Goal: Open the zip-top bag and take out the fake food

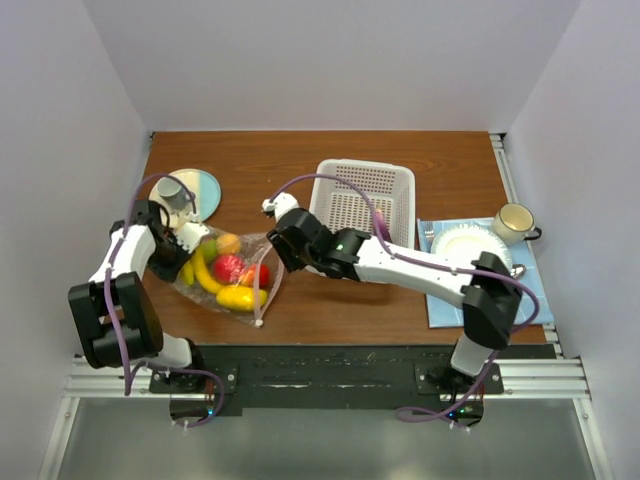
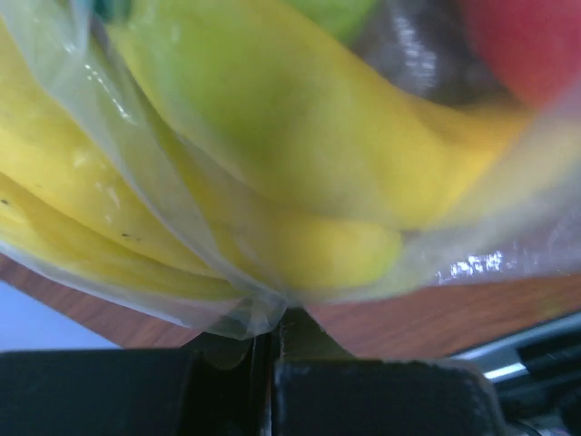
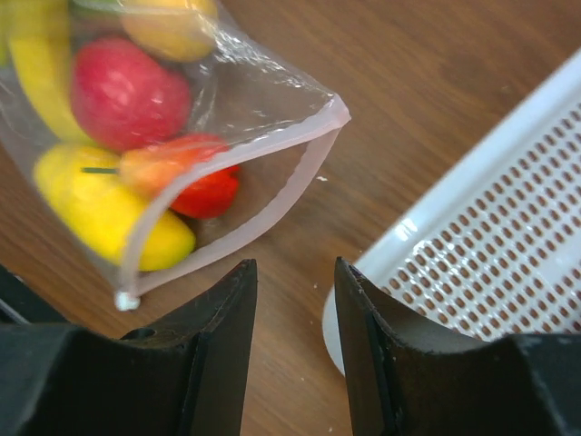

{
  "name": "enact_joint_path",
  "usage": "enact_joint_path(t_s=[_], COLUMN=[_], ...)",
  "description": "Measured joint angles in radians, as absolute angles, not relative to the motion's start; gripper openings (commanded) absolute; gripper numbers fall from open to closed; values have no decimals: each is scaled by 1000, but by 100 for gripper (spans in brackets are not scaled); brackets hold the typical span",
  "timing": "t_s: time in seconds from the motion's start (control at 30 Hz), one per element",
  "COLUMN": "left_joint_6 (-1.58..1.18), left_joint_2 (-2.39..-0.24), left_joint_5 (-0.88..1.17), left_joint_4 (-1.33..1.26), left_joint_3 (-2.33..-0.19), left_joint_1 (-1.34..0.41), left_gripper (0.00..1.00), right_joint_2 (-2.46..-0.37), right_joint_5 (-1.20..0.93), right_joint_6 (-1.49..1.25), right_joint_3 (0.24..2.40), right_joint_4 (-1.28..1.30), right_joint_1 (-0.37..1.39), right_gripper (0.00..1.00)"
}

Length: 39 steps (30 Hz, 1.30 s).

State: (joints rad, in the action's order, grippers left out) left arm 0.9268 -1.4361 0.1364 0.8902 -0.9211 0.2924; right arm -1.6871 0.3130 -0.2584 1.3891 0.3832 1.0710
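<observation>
The zip-top bag lies on the table's left side, and its pink zipper mouth gapes open toward my right gripper. Inside it lies the fake food: yellow bananas, a red round fruit, a yellow piece and a smaller red one. My left gripper is shut on a fold of the bag's clear plastic at its far end from the mouth. Just outside the mouth, my right gripper hovers open above bare wood, holding nothing.
A white perforated basket stands right behind the right gripper, its corner close to the right finger. A blue plate with a cup sits at the back left. A white plate on a blue cloth and a mug are at the right.
</observation>
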Motion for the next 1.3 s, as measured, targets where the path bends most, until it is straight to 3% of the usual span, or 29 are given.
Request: enact_joint_path(t_s=[0.2, 0.57, 0.83, 1.3], left_joint_6=[928, 922, 889, 883], left_joint_2=[-1461, -1482, -1489, -1488], left_joint_5=[21, -72, -79, -60], left_joint_4=[735, 651, 668, 690], left_joint_3=[-850, -838, -846, -846], left_joint_1=[292, 266, 237, 226], left_gripper=[0, 0, 0, 0], right_joint_2=[-1816, -1756, -1720, -1999], right_joint_5=[247, 117, -15, 18], right_joint_6=[-212, -136, -78, 108], right_joint_3=[1369, 1264, 1235, 1380], right_joint_4=[333, 185, 92, 62], right_joint_1=[1079, 1152, 1207, 1200], right_gripper=[45, 51, 69, 72])
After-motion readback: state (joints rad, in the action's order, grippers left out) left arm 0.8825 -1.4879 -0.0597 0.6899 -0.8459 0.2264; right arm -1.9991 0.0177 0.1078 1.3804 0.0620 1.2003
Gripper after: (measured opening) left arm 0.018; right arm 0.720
